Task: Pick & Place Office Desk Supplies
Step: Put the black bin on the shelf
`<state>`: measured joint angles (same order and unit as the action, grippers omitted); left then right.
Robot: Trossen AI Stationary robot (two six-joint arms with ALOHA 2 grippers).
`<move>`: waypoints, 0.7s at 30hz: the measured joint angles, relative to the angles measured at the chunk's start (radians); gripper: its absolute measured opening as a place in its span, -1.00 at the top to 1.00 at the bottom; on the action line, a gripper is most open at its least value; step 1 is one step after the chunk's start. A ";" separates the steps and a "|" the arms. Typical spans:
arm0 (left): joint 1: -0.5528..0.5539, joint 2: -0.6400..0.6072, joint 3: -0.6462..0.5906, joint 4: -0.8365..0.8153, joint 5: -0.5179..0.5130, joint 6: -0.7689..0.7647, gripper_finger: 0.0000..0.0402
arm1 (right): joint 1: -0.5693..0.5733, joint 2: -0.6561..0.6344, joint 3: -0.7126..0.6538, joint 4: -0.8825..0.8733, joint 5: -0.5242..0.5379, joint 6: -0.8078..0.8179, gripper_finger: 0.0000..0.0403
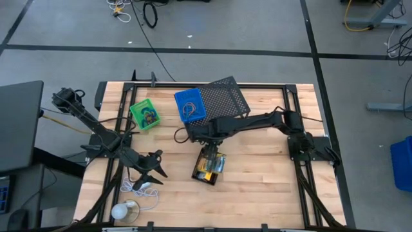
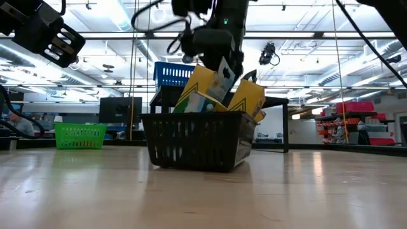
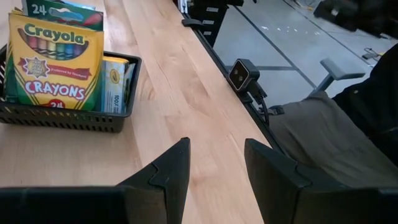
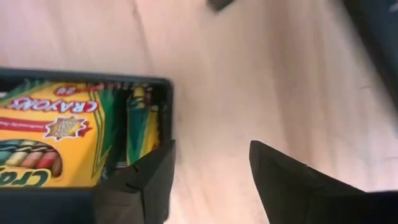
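A small black mesh tray point(image 1: 205, 176) point(image 2: 197, 143) sits mid-table and holds yellow-green Crayola crayon boxes point(image 3: 55, 62) point(image 4: 50, 143), which stand leaning in it point(image 2: 203, 89). My right gripper point(image 4: 208, 180) point(image 1: 210, 154) is open and hangs just over the tray's edge, pointing down. One finger is above the tray's corner, the other over bare wood. My left gripper point(image 3: 216, 168) point(image 1: 153, 170) is open over the table's near left part, apart from the tray. My right gripper comes from above at the crayon boxes' upper ends point(image 2: 219, 79). In the low view one finger point(image 2: 226, 71) overlaps them. I cannot tell whether it touches them.
A green tray point(image 1: 145, 115) point(image 2: 79, 135) and a blue tray point(image 1: 190, 105) with small loops stand toward the far edge, the blue one on a large black mesh stand point(image 1: 225, 96). A white cable point(image 1: 138, 187) and a white ball point(image 1: 120, 211) lie near left. A person's legs point(image 3: 323, 130) show beyond the table edge.
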<state>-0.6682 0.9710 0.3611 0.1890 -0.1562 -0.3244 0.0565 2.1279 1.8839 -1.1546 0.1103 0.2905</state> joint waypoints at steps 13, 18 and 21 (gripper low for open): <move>0.000 0.000 0.000 0.003 0.000 0.021 0.19 | 0.159 -0.144 0.000 0.025 0.044 0.029 0.01; 0.000 0.000 0.000 0.003 0.000 0.021 0.19 | 0.283 -0.141 0.001 0.063 0.044 0.099 0.01; 0.001 0.000 0.000 0.006 -0.001 0.022 0.19 | 0.346 -0.124 0.001 0.107 0.060 0.158 0.02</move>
<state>-0.6674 0.9710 0.3611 0.1951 -0.1570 -0.3027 0.4022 2.0034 1.8852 -1.0473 0.1706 0.4481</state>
